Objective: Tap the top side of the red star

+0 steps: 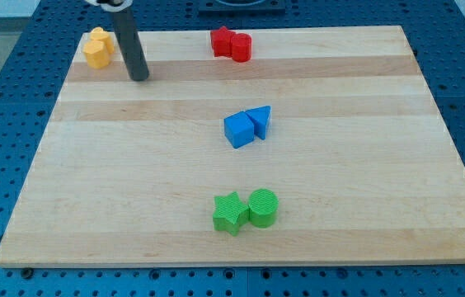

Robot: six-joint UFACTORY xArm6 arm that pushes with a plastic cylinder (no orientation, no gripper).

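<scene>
The red star [222, 41] lies near the view's top edge of the wooden board, touching a red cylinder [241, 48] on its right. My tip [138, 78] rests on the board at the view's upper left, well to the left of the red star and slightly below it. Two yellow blocks [98, 47] sit just left of the rod, close to it; their shapes are hard to tell.
A blue cube [238, 130] and a blue triangle [260, 120] touch near the board's middle. A green star [230, 213] and a green cylinder [263, 207] touch near the view's bottom. The board [381, 165] lies on a blue perforated table.
</scene>
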